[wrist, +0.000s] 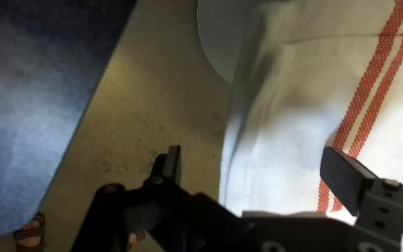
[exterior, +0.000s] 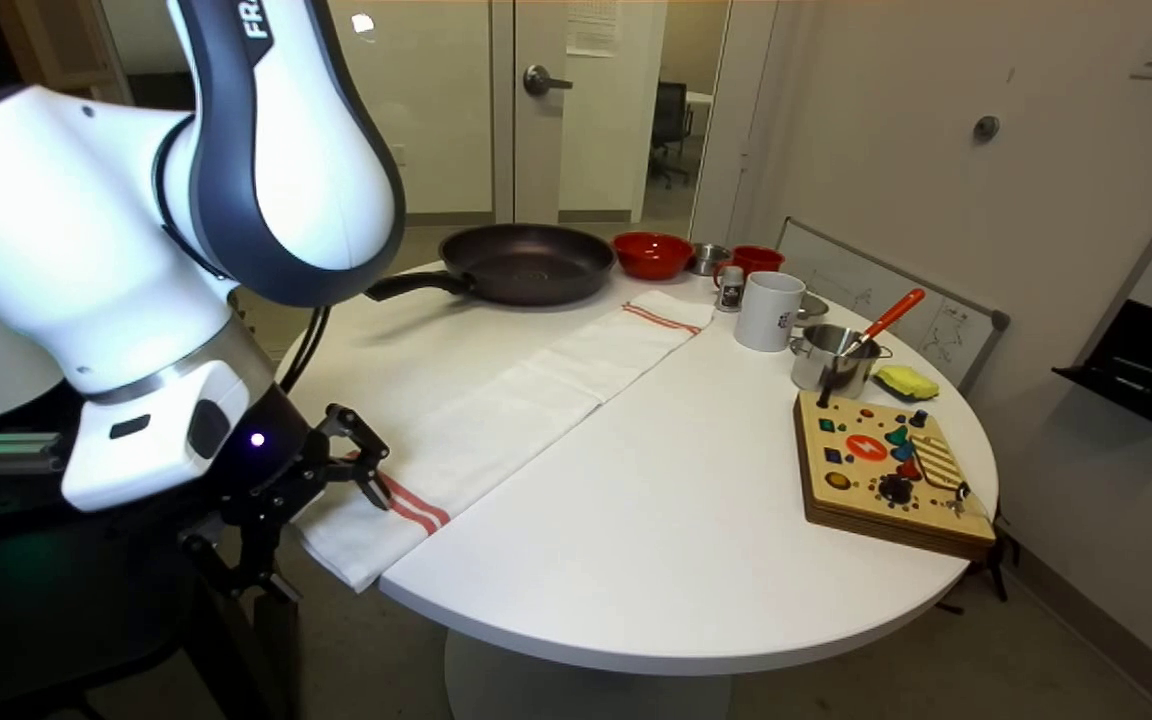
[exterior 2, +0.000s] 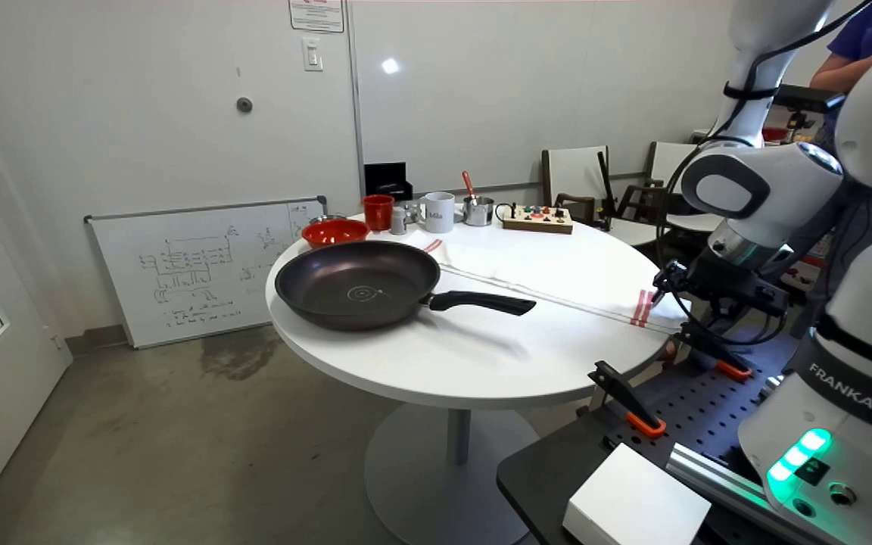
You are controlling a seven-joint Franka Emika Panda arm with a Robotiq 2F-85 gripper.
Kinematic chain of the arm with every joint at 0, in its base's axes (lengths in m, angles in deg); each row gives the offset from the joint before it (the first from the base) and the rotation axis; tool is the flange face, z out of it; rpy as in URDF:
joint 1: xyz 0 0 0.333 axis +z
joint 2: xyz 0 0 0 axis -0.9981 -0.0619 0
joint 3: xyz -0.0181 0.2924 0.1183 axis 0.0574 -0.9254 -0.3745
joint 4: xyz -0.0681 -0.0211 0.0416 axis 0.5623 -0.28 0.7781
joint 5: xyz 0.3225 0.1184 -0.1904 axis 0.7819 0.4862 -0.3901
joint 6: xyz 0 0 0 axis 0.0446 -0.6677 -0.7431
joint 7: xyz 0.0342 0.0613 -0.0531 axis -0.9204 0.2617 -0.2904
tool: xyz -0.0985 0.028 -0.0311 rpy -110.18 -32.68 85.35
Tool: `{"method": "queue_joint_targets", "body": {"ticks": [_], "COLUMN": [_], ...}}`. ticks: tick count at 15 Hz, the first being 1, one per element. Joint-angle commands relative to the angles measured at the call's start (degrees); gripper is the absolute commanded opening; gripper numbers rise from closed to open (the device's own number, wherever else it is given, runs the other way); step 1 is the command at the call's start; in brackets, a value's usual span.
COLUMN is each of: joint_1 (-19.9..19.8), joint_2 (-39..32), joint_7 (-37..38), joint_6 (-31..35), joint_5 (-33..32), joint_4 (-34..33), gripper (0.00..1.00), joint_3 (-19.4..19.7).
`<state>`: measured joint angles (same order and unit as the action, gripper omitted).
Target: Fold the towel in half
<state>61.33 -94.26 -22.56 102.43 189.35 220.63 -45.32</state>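
Spread wide, the hand straddles the overhanging end of the towel. Best pinch it mid-edge, then lift smoothly

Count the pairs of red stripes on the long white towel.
2: one pair by the black pincer, a second pair at the end near the round red bowl; any underneath are hidden.

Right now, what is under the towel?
The table runs under most of the towel; floor shows past its overhanging end. Anything else beneath is covered and cannot be seen.
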Motion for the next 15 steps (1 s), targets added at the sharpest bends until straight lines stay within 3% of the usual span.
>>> {"method": "queue_joint_targets", "body": {"ticks": [1,5,13,14,15], "joint_1": [9.77,14.70,17.99,18.26,18.47], "joint_2": [-3.89,-5.67,-8.11,-8.28,-8.46], "joint_7": [1.33,5.12,12.91,13.44,13.95], "joint_6": [-2.55,-3.06,-2.29,-2.27,-2.33], "joint_5": [2.35,2.13,-0.12,-0.22,-0.25], "joint_4": [-2.45,-3.81,-5.26,-5.37,-5.50], "gripper": [1.00,1.00,1.00,0.91,0.74], "joint_3": [8.27,11.23,12.50,12.58,12.72]}}
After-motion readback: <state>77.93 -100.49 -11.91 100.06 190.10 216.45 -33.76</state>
